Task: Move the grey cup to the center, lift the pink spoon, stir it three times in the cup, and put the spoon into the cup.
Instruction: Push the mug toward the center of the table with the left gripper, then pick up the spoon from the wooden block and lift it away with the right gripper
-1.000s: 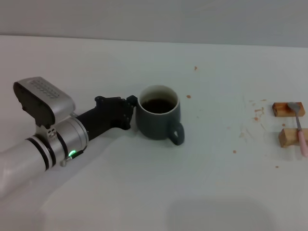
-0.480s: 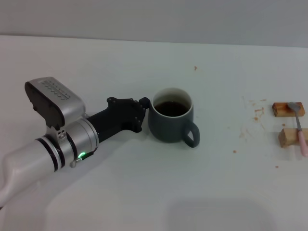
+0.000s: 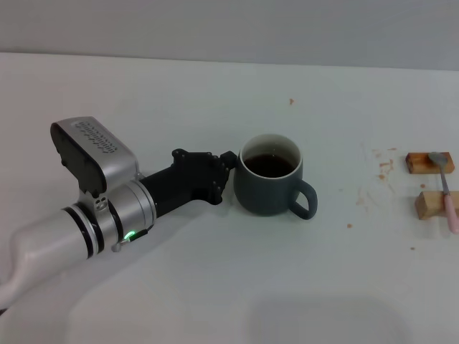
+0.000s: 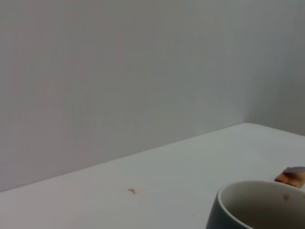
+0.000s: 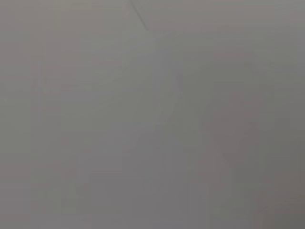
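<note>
The grey cup (image 3: pixel 267 192) with dark liquid stands on the white table (image 3: pixel 215 287), near the middle, handle toward the right. My left gripper (image 3: pixel 231 170) is at the cup's left wall by the rim, shut and pushing against it. The cup's rim also shows in the left wrist view (image 4: pixel 259 202). The pink spoon (image 3: pixel 448 201) lies across two small wooden blocks at the far right edge, untouched; its metal bowl shows in the left wrist view (image 4: pixel 296 170). My right gripper is out of view; its wrist view shows only a blank grey surface.
Two small wooden blocks (image 3: pixel 429 163) (image 3: pixel 430 205) sit at the far right under the spoon. Small reddish specks (image 3: pixel 384 170) dot the table between cup and blocks. The table's far edge meets a grey wall (image 3: pixel 229 29).
My left gripper and the grey cup have moved together to the right, toward the table's middle. The spoon and blocks have not moved.
</note>
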`<state>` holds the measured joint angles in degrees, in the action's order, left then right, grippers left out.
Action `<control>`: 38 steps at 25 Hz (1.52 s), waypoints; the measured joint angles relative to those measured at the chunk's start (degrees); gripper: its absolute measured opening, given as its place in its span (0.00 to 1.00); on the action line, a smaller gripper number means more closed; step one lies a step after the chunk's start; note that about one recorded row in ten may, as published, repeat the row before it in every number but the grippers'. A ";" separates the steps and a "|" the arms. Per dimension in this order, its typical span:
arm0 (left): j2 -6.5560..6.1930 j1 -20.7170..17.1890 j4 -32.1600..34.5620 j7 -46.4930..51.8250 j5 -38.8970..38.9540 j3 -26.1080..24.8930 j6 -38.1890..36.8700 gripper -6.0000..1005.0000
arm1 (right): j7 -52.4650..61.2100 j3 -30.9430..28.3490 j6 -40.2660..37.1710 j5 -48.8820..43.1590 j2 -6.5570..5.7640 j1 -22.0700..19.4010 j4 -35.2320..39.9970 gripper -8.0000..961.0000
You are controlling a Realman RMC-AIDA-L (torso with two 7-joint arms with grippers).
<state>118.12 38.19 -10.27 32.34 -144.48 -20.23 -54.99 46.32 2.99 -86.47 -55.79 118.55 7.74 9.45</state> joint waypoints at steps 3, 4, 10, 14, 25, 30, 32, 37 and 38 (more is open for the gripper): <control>0.00 0.06 -0.15 0.00 -0.47 0.00 -0.01 0.01 | 0.00 0.00 0.36 -0.81 -0.04 0.00 0.12 0.61; 0.00 0.06 -0.15 0.00 -0.47 0.00 -0.01 0.01 | 0.00 -0.01 0.55 -0.88 -0.05 0.00 0.13 0.61; -1.18 -1.00 2.02 0.80 -1.36 -1.96 -4.70 0.01 | -0.24 -0.01 1.56 -1.56 -0.08 -0.03 0.19 0.61; -2.38 -3.16 3.55 1.94 -1.27 -7.41 -9.61 0.01 | -0.46 0.00 1.58 -3.92 -0.08 -0.08 0.36 0.61; -3.78 -5.88 3.69 4.61 -1.26 -15.97 -17.46 0.01 | -7.06 0.00 2.10 -15.62 0.33 -0.25 -1.03 0.61; -3.77 -5.03 3.98 4.76 -1.46 -15.95 -17.14 0.01 | -10.49 0.00 1.04 -21.50 0.37 -0.87 -3.33 0.61; -3.65 -4.71 4.21 4.93 -1.51 -15.84 -16.96 0.01 | -11.36 0.00 -0.21 -23.34 0.42 -1.48 -4.33 0.61; -3.20 -3.65 4.94 5.39 -1.57 -15.35 -16.47 0.01 | -14.20 0.06 -3.17 -27.46 0.49 -3.35 -7.00 0.61; -3.20 -3.65 4.94 5.39 -1.57 -15.35 -16.47 0.01 | -15.05 0.06 -3.40 -28.50 0.52 -3.68 -7.71 0.61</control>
<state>114.93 34.54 -5.34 37.73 -146.05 -35.58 -71.46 31.27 3.05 -89.87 -84.29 119.07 4.05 1.74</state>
